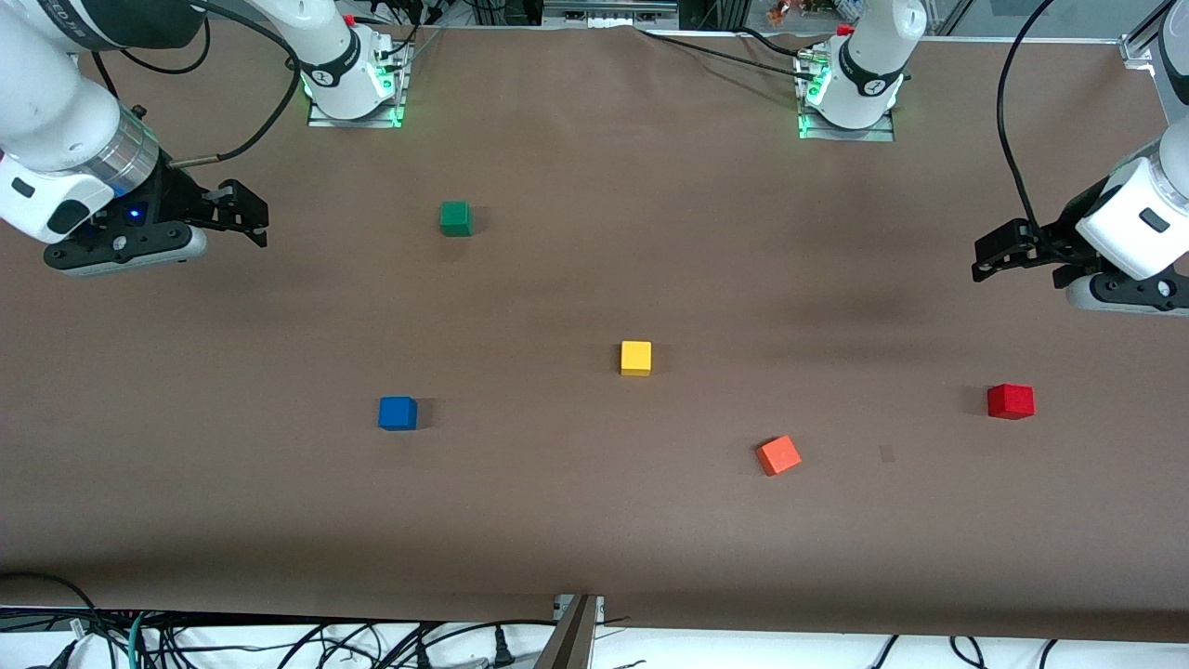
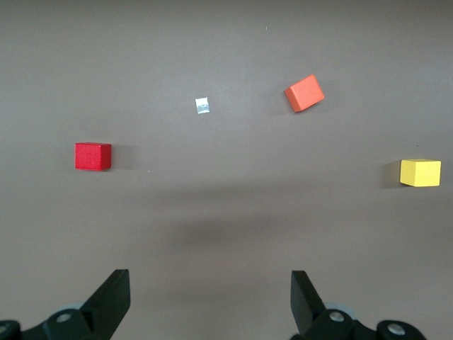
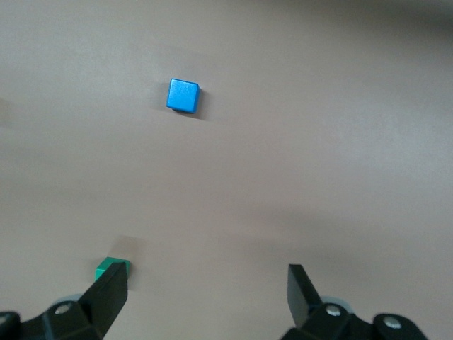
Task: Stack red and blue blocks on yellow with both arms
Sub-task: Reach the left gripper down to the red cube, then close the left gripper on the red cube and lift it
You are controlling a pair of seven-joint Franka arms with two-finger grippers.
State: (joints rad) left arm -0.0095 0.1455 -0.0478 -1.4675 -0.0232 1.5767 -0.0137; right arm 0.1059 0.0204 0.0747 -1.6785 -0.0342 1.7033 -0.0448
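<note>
A: Where is the yellow cube (image 1: 635, 358)?

B: Near the middle of the table (image 1: 594, 557), alone, with bare brown surface on every side. Nothing is stacked on it.

A: How many cubes in all?

B: Five, one of each colour: yellow, blue, red, orange and green. All sit flat on the table, none touching another.

A: The two to be stacked?

B: The blue cube (image 1: 398, 413) lies toward the right arm's end, a little nearer the front camera than the yellow one. The red cube (image 1: 1010, 401) lies well toward the left arm's end, also slightly nearer the camera.

A: And the other two?

B: The orange cube (image 1: 778, 455) sits between yellow and red, nearest the camera of all five and turned at an angle. The green cube (image 1: 455, 218) is the one closest to the bases, on the right arm's half.

A: Grippers?

B: Two. The left gripper (image 1: 1003, 253) hangs over the table at its own end, above bare surface, fingers spread wide, holding nothing. The right gripper (image 1: 243, 214) hangs over its own end the same way, fingers apart and empty.

A: Room to move?

B: Plenty. Wide open lanes run from each gripper to its cube, and the cubes stand well clear of the table's edges.
</note>
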